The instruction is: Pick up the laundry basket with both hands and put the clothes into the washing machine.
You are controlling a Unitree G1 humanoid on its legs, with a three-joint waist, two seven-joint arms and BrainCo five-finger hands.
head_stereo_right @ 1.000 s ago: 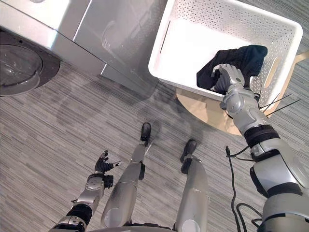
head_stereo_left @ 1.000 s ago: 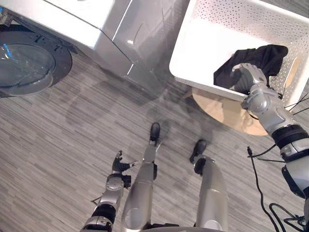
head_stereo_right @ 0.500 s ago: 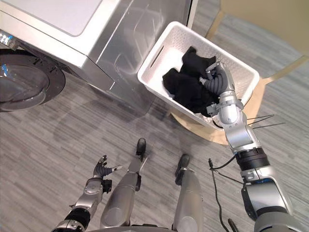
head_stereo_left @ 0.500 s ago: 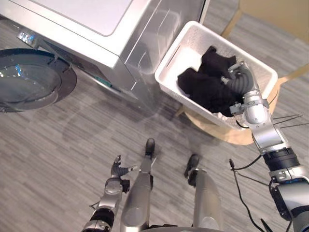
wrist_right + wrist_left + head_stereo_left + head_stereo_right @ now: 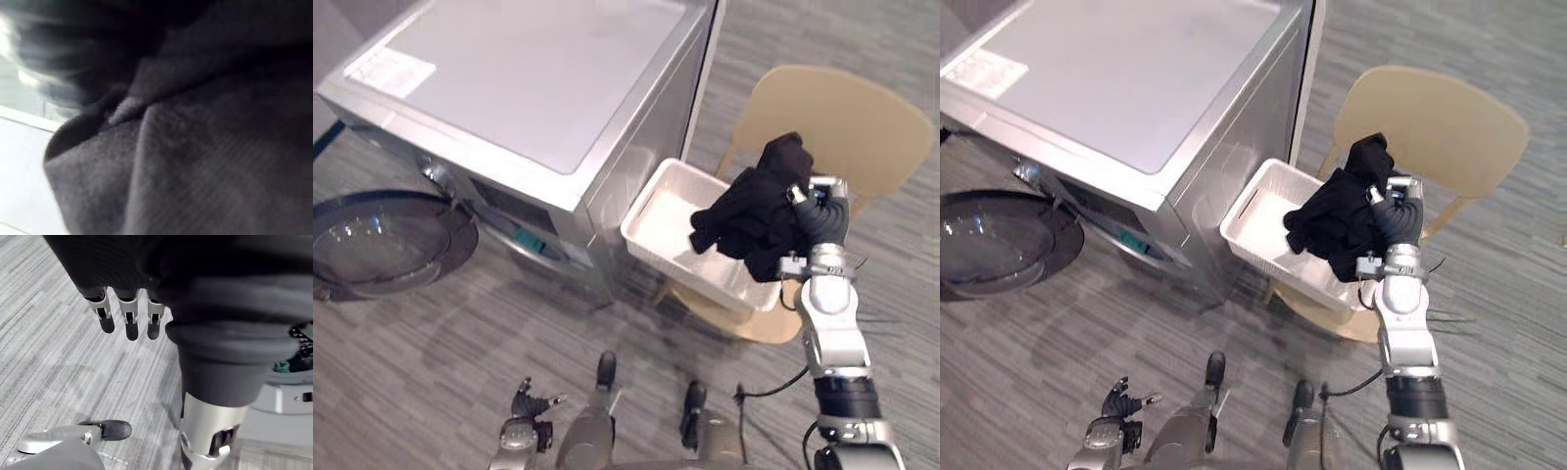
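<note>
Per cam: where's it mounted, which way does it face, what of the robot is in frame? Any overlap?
Left eye: head, looking down at washer, basket, chair; right hand holds clothes at the basket, left hand hangs low.
Right eye: head, just beside; same scene, same hands.
Left wrist: faces the floor past its straight fingers.
Right wrist: close against the clothes, basket beyond.
Shared: both eyes match; right wrist and eyes share clothes and basket.

Right hand clutching black clothes above white basket on chair, washing machine beside, its door open
</note>
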